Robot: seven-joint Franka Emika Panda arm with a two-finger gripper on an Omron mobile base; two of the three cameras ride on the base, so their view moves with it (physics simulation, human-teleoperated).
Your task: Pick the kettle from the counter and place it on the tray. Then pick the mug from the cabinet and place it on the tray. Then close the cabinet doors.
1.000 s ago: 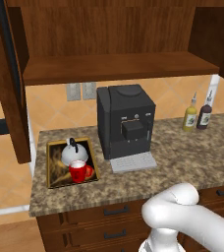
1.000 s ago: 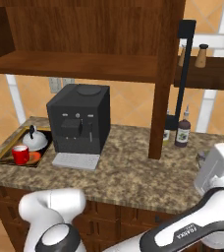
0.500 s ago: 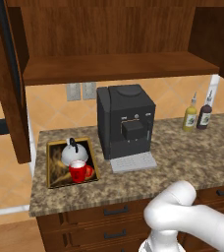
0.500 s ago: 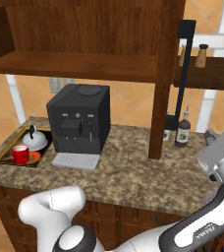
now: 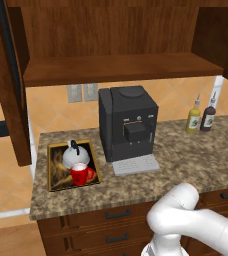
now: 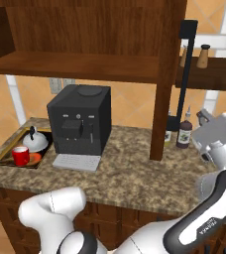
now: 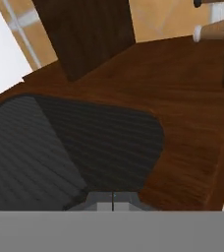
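While the pincer [image 7: 113,199] is pressed together with nothing between its tips, it sits close against the ribbed black panel of the right cabinet door [image 7: 99,142], so the step in hand looks like pushing that door closed. From here the tips could skid across the ribs or slide off onto the wooden frame if the push is not square, and the door would then stop short. The hand [image 6: 219,134] is at the far right of the right base view, near the door's long black handle [image 6: 186,79] and the dark bottle [image 6: 184,134] on the counter [image 6: 135,173]; a wide swing could knock that bottle or the yellow one [image 5: 192,120] beside it. The left door [image 5: 8,80] stands open as well and needs its own push across the scene. The kettle [image 5: 75,156] and the red mug [image 5: 79,174] are already on the tray [image 5: 52,167], touching or nearly so, beside the coffee machine [image 5: 128,122]. Whether the tips actually touch the panel is hard to tell, and the door's hinge side and top are cut off
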